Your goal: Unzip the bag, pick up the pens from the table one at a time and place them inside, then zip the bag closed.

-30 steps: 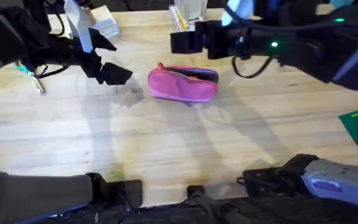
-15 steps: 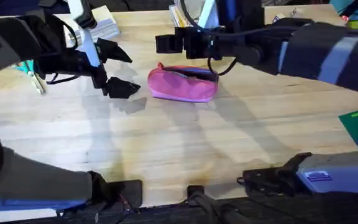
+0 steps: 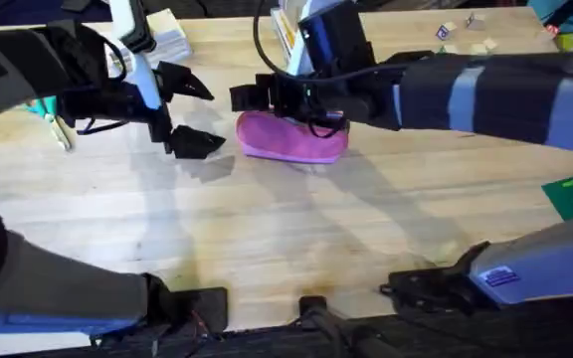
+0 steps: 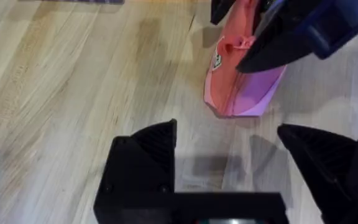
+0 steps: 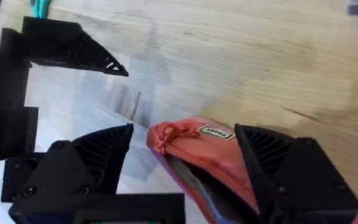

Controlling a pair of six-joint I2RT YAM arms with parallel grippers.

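Pink bag [image 3: 291,136] lies on the light wooden counter [image 3: 296,229] in the overhead view, near the middle toward the far side. The right arm reaches across from the right, and its gripper [image 3: 257,96] hangs over the bag's left end, covering part of the top. The left gripper [image 3: 189,111] sits just beside the bag on its left, fingers spread wide, holding nothing. A stack of white cards [image 3: 167,35] lies at the far edge.

From the left wrist camera, the left fingers [image 4: 143,162] stand well apart over bare counter. The bag's end [image 4: 238,81] shows beyond them with a small white label, and the right gripper's dark body overlaps it.

From the right wrist camera, the right fingers [image 5: 89,158] are apart on either side of the bag's end, not clamped. The red pull tab [image 5: 169,134] lies between them, and the zipper gapes open behind it. The left gripper's black fingers show farther off.
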